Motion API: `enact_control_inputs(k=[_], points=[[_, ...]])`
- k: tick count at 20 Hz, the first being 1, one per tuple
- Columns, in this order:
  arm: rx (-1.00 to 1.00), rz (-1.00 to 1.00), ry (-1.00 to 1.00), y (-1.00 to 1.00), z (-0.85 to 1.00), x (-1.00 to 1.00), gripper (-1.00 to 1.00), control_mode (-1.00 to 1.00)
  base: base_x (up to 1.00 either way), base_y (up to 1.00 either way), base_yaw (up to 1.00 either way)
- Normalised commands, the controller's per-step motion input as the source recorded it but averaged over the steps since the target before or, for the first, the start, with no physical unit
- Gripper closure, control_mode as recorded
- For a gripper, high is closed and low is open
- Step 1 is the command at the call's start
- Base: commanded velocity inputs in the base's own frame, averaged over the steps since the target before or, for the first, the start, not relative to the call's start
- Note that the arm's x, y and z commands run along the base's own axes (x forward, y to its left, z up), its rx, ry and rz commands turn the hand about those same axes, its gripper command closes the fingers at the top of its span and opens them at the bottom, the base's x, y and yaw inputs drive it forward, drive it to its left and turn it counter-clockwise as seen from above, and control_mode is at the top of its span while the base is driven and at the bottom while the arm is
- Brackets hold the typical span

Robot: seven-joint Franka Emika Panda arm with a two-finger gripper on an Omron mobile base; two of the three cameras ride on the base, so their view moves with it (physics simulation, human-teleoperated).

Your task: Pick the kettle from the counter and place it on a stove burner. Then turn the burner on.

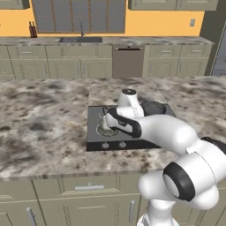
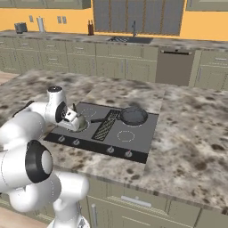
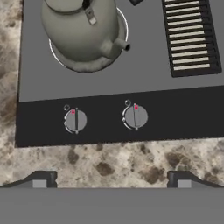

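Squat grey-green metal kettle seated on white-ringed stove burner; gripper jaws wide apart, empty; best centred squarely over left round grey knob before closing

We see an orange-yellow back wall above a long run of pale olive-beige base cabinets topped in mottled stone. A grey-paned window is set in that wall, over a sink with a thin faucet. A brown dishwasher front sits among the base cabinets. On the far top we make out a dark knife block and, at the left in the right base view, a small dark appliance. Light is even, without strong shadows.
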Motion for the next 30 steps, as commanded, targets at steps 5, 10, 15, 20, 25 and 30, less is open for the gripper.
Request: enact_control_inputs(k=[5, 10, 15, 20, 25, 30], points=[[0.0, 0.03, 0.07, 0.15, -0.36, 0.02, -1.0, -1.0, 0.0, 0.0, 0.0], [-0.01, 0.06, 0.11, 0.43, -0.38, 0.08, -1.0, -1.0, 0.0, 0.0, 0.0], [-0.04, 0.03, 0.05, 0.42, -0.2, 0.18, -1.0, -1.0, 0.0, 0.0, 0.0], [-0.05, 0.0, 0.0, 0.05, -0.11, 0.05, -1.0, -1.0, 0.0, 0.0, 0.0], [-0.02, 0.0, 0.0, 0.0, -0.15, 0.12, -1.0, -1.0, 0.0, 0.0, 0.0], [-0.02, 0.0, 0.0, 0.0, -0.21, 0.18, -1.0, -1.0, 0.0, 0.0, 0.0]])
